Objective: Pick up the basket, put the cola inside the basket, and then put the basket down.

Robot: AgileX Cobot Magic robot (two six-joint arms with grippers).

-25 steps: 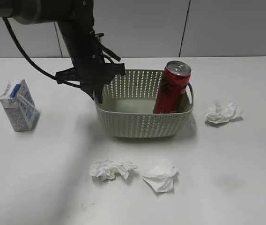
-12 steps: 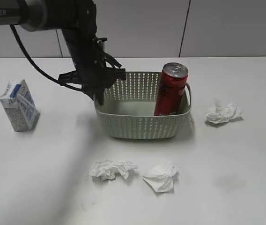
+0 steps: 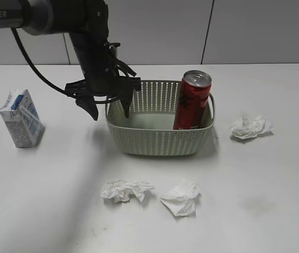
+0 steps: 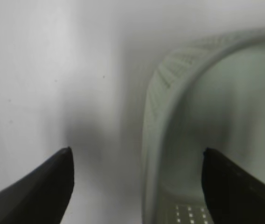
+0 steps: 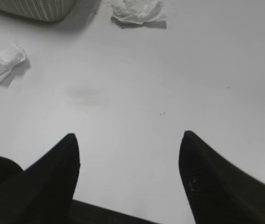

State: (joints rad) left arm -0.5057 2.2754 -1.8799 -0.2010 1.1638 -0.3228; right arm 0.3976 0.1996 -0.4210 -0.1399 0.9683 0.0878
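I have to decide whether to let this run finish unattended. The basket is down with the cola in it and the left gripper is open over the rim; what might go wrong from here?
1. The left gripper straddles the basket wall, one finger inside, one outside. A sideways retreat might drag or tip the basket.
2. The cola stands tall against the right wall, so a jolt may topple it.
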